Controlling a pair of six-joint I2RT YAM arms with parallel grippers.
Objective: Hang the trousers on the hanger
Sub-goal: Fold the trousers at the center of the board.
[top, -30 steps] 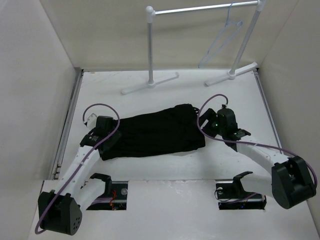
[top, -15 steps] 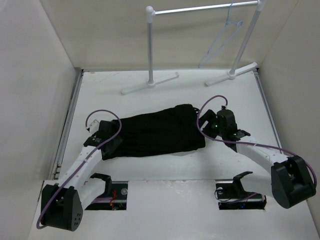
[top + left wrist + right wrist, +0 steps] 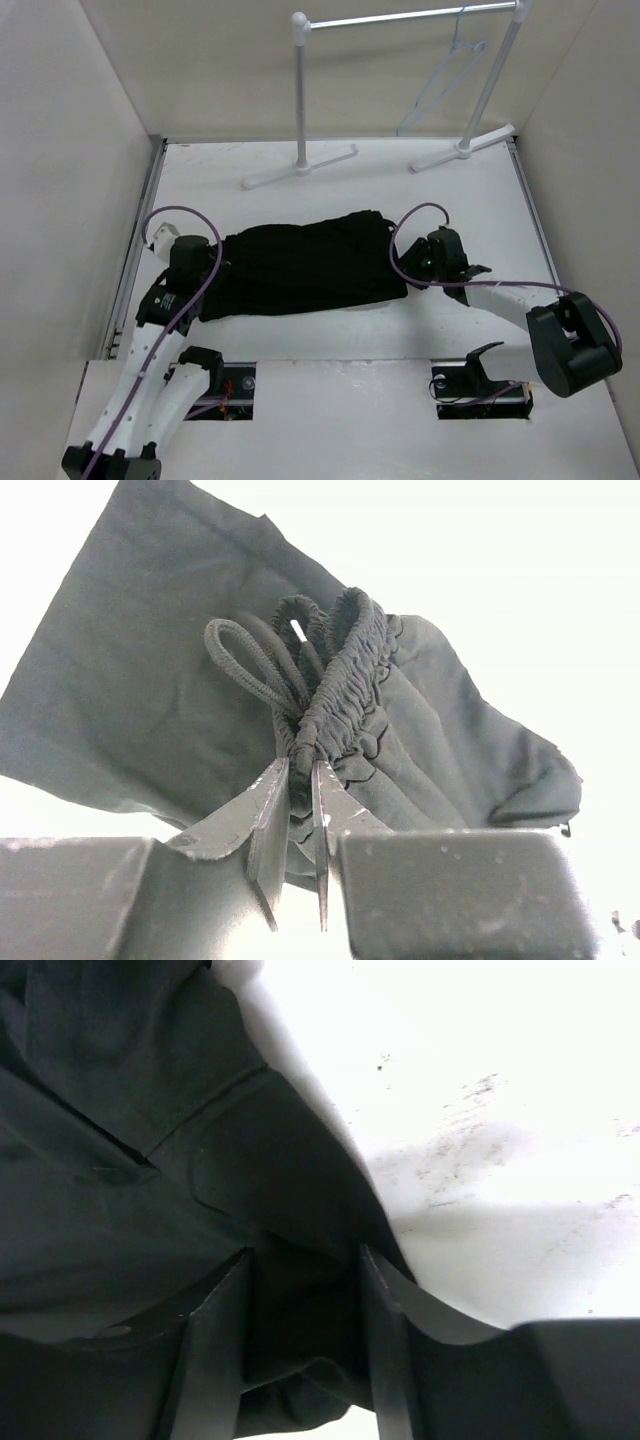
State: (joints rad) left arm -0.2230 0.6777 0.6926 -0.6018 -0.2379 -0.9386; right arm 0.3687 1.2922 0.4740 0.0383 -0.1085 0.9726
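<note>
The black trousers [image 3: 300, 265] lie folded across the middle of the table. My left gripper [image 3: 213, 276] is at their left end. In the left wrist view the left gripper [image 3: 300, 770] is shut on the gathered waistband of the trousers [image 3: 130, 700], and the drawstring loop [image 3: 245, 660] sticks out beside it. My right gripper [image 3: 407, 274] is at their right end. In the right wrist view the right gripper [image 3: 305, 1260] has its jaws apart, astride the edge of the trousers [image 3: 120, 1190], with cloth lying between them. The pale-blue hanger [image 3: 445, 85] hangs from the rack's rail at the back right.
A white garment rack [image 3: 300, 90] stands at the back, its feet [image 3: 300, 165] [image 3: 465, 148] resting on the table. Pale walls close in the left, right and back sides. Bare table [image 3: 520, 1110] lies right of the trousers.
The left gripper has shut on the waistband, and it has risen. The right gripper has come down onto the trousers' right end, and its jaws have narrowed.
</note>
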